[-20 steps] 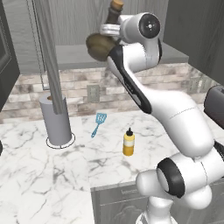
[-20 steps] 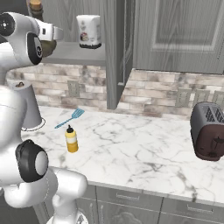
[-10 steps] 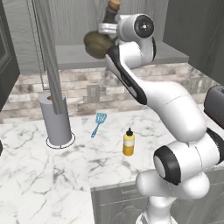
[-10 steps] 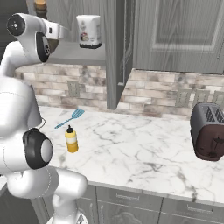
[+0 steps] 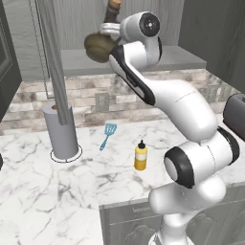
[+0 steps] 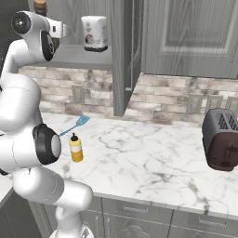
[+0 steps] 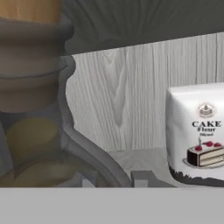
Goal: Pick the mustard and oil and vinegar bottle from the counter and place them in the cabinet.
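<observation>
**Spotter:** So, what's sitting in front of you, biggest things first?

**Operator:** I'm looking at the cabinet (image 5: 143, 60) with its grey shelf floor, and below it the marble counter (image 6: 153, 160) is stretching across. A dark toaster (image 6: 222, 139) is sitting at the counter's right end, and a grey cylinder (image 5: 62, 133) is standing on its left part. I'm holding the arm raised high, up at shelf level.

**Spotter:** And the jug?

**Operator:** I'm carrying the oil and vinegar bottle (image 5: 101, 44) in the air in front of the shelf. The gripper (image 7: 113, 179) is clamping down narrow on it, near the neck. In the hand view its brown belly and cork are crowding the left side, and a white cake flour bag (image 7: 197, 135) is standing on the shelf to the right.

**Spotter:** The mustard?

**Operator:** The mustard (image 5: 140, 156) is standing upright on the counter, near a blue spatula (image 5: 108, 135) but apart from it.
</observation>
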Robot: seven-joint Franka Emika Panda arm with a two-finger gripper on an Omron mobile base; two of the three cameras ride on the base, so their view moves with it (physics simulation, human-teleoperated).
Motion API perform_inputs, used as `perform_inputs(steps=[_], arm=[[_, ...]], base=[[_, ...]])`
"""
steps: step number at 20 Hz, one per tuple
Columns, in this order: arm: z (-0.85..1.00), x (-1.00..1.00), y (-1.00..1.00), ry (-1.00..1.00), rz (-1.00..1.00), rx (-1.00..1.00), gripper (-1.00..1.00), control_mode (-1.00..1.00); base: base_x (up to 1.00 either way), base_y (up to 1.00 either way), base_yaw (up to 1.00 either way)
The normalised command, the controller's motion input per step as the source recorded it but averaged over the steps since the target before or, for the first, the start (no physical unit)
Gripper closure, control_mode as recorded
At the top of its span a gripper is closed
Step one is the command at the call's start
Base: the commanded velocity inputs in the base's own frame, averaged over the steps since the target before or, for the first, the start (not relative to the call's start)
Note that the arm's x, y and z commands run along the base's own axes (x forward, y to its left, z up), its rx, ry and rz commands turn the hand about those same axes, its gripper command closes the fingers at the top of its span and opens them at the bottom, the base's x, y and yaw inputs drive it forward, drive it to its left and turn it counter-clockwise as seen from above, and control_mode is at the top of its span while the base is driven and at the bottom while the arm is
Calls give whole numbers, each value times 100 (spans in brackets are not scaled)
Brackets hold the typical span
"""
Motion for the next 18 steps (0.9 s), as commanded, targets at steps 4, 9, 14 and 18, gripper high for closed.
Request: perform_inputs(steps=[4,9,14,18], arm=[[-10,25,33,4,10,-1,100,-100],[7,1,10,0,9,-5,100,-100],[1,0,6,1,13,-9,100,-100],[-12,3,13,6,15,-13,100,-100]], base=[[0,0,0],[0,0,0],[0,0,0],[0,0,0]])
